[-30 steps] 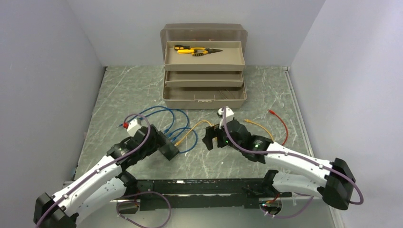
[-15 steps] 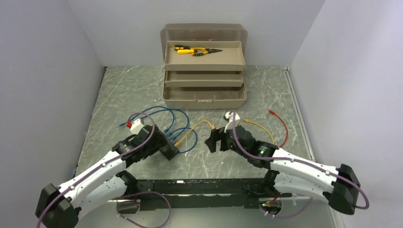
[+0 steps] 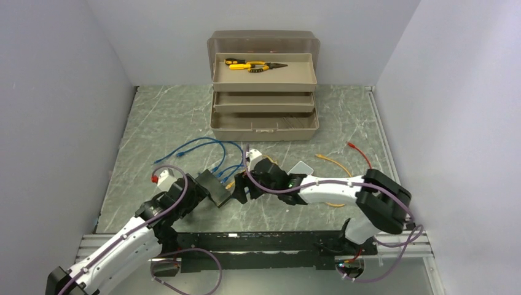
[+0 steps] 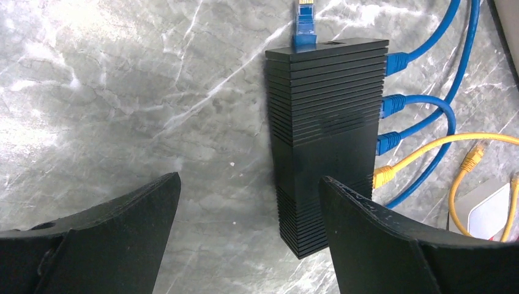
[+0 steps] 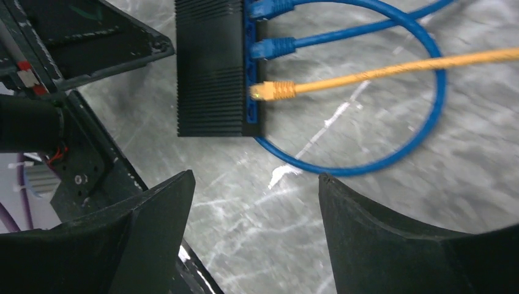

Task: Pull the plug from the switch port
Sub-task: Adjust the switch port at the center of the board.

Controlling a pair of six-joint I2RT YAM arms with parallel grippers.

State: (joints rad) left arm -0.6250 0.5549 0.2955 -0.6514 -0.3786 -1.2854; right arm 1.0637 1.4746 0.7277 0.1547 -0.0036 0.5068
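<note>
The switch (image 3: 215,187) lies flat on the worktop (image 3: 166,117) between the two arms, its row of ports facing the right arm. In the right wrist view the right arm's fingers (image 5: 392,245) are spread wide with nothing between them. The orange plug (image 5: 272,90) sits at about 12 o'clock from their gap, seated in the last port at the switch's near end. Its cable (image 5: 398,70) runs off toward 2 o'clock, so the plug's long axis lies crosswise to the line of approach. Three blue plugs (image 5: 272,46) fill the ports beyond it. In the left wrist view the left arm's fingers (image 4: 122,226) are also spread and grip nothing. The switch body runs from 12 to 6 o'clock there, lying nearer the 3 o'clock finger. The right arm looks nearer the plug and the left better placed to brace the box, so the pull should go straight out along the cable's line.
</note>
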